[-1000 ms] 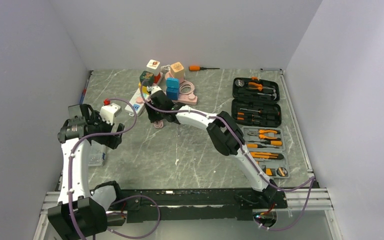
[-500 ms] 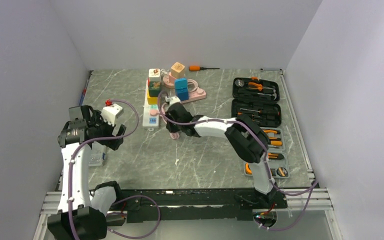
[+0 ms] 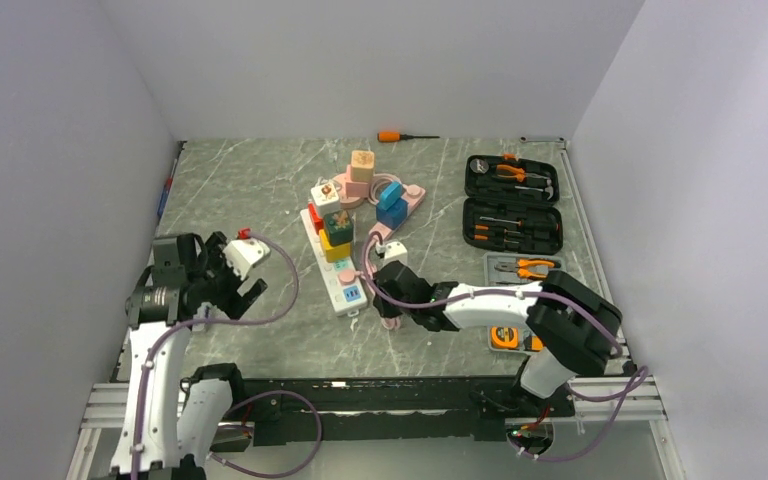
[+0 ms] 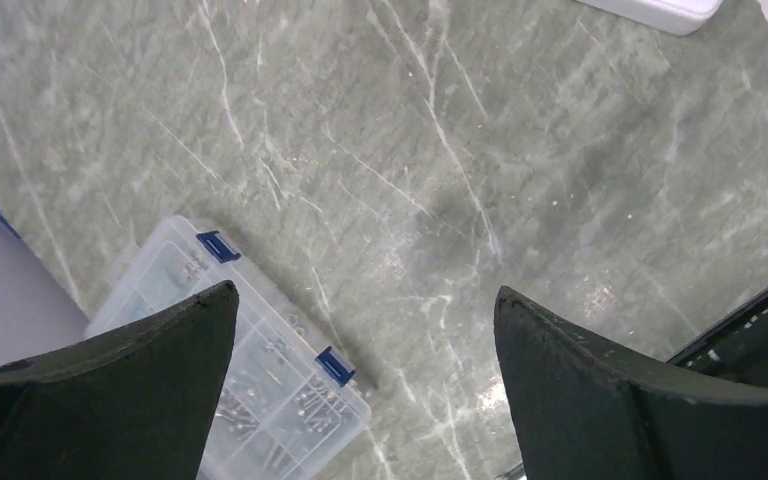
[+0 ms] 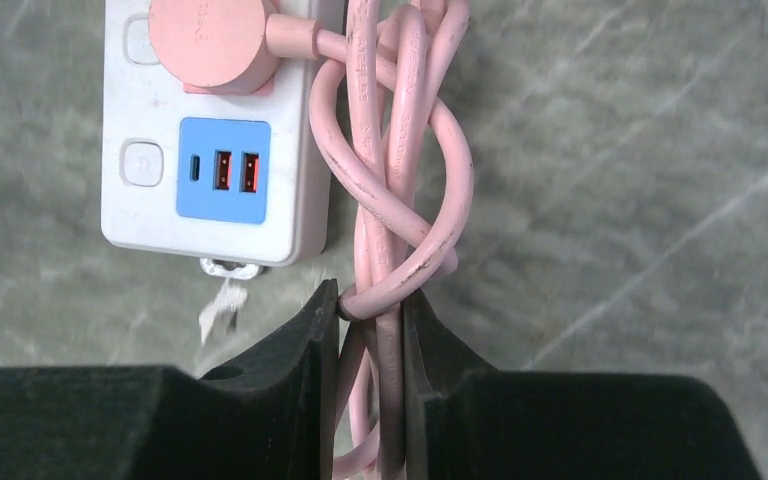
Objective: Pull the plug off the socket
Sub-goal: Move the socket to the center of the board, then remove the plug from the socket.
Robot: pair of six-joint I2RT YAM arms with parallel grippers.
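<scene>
A round pink plug (image 5: 208, 42) sits in the white socket strip (image 5: 160, 190), just above its blue USB panel. The plug's pink cable (image 5: 400, 200) runs down in a knotted bundle beside the strip. My right gripper (image 5: 370, 310) is shut on that bundle, just below the strip's end. In the top view the strip (image 3: 330, 255) lies diagonally mid-table with the pink plug (image 3: 346, 276) near its front end and the right gripper (image 3: 380, 308) beside it. My left gripper (image 3: 238, 275) hangs open and empty to the strip's left, with its fingers (image 4: 160, 350) wide over bare table.
Several cube-shaped plugs (image 3: 337, 228) fill the strip's far sockets. A pink holder with a blue block (image 3: 392, 195) lies behind it. Open tool cases (image 3: 512, 205) and a tool tray (image 3: 525, 268) line the right side. A clear parts box (image 4: 260, 390) lies under the left gripper.
The right arm has drawn back toward the near edge and shut on the pink cable, dragging the strip and its plugs with it. The left arm shifted slightly nearer, still open.
</scene>
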